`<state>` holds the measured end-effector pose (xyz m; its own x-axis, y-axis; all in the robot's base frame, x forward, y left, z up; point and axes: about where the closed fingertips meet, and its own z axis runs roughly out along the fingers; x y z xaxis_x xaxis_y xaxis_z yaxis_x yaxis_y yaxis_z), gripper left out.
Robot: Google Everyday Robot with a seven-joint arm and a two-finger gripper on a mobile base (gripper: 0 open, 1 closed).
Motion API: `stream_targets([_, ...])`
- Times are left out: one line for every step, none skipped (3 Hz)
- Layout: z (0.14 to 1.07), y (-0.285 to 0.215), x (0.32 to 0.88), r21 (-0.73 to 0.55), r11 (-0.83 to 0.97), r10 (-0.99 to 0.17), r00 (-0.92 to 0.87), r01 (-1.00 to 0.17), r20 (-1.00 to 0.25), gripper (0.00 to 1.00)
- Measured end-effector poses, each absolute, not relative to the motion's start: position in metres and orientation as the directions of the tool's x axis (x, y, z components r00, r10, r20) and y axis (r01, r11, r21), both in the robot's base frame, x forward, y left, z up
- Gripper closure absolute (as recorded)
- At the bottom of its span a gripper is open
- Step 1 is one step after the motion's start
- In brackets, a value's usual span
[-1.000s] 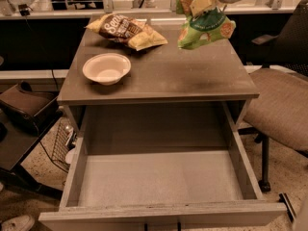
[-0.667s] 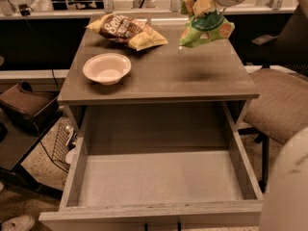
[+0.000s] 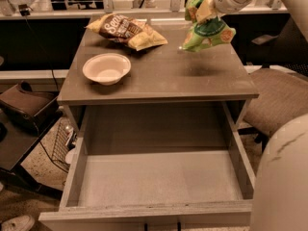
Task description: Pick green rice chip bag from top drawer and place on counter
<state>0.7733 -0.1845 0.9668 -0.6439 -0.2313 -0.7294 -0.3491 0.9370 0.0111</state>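
The robot's two-finger gripper (image 3: 206, 12) is at the upper right, at the end of a white arm that comes in from the top right corner, and it is pinched on the upper part of the small, crinkly, bright green rice chip bag (image 3: 210, 32). The bag hangs tilted in the air over the back right part of the flat, slightly glossy grey-brown counter (image 3: 163, 78), not touching it, and a dim shadow lies on the tabletop below and a little in front of it. A crumpled yellow-and-brown chip bag (image 3: 127, 30) lies at the back of the counter, left of the green bag and apart from it. A shallow round white bowl (image 3: 107, 69) stands upright on the left side of the counter, just in front of that bag. Below the counter's thick front edge the wide, shallow grey top drawer (image 3: 159, 179) stands pulled out toward the camera, its pale flat bottom bare between low side walls. A tan padded chair seat (image 3: 279, 97) is beside the table on the right, and a pale rounded part of the robot's body (image 3: 284, 177) fills the lower right corner. A dark bag (image 3: 26, 105) rests on a low black surface to the left of the table.
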Motion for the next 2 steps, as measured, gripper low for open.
stream_targets([0.9638, -0.1821, 0.7744, 0.012, 0.936, -0.233, -0.646, -0.352, -0.727, 0.82])
stream_targets([0.9609, -0.1805, 0.7752, 0.014, 0.935, -0.235, -0.649, -0.354, -0.724, 0.59])
